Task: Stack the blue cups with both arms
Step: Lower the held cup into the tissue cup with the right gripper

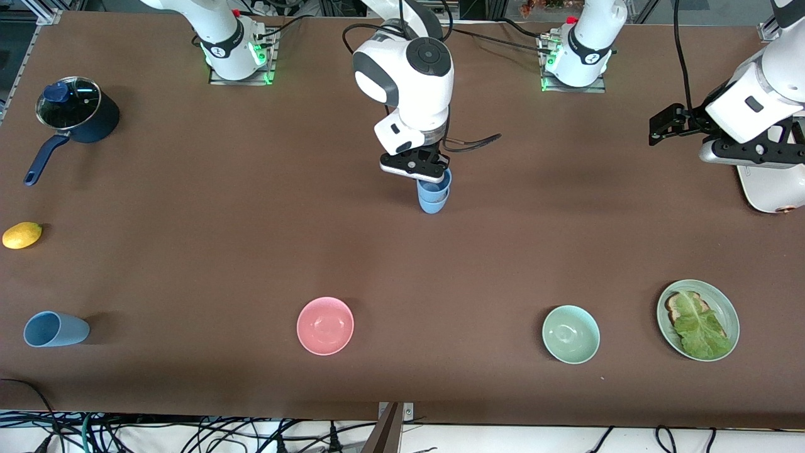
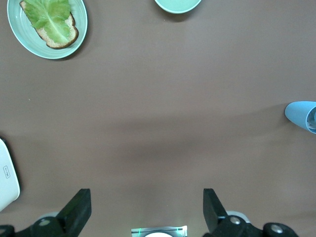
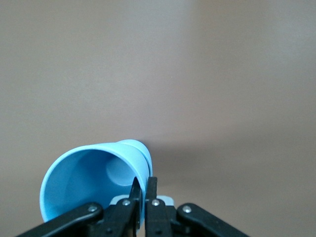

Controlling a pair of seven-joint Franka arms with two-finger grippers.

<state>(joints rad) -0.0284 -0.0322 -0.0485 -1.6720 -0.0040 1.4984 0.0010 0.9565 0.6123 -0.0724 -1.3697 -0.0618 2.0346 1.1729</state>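
On the brown worktop [image 1: 188,251] two matte blue cups, one nested in the other, form a stack [image 1: 433,194] near the middle; the upper cup's rim is pinched between the closed fingers of the right tool [image 1: 420,165], one finger inside, one outside. A third blue cup [image 1: 55,329] lies on its side at the right arm's end, near the front camera, holding nothing. Two smooth round bowls sit along that same near edge, one pink [image 1: 325,325] and one mint [image 1: 570,334], both bare inside. Beside the mint bowl, toward the left arm's end, a pale green plate [image 1: 729,318] carries a slice of bread [image 1: 677,306] under a crinkled lettuce leaf [image 1: 701,327]. A dark-blue saucepan [image 1: 78,113] with a glass lid and long handle stands at the right arm's end, a single lemon [image 1: 22,234] nearer the camera than it. The left tool [image 2: 147,210] waits over bare worktop at its own end, its fingers spread wide with nothing between.
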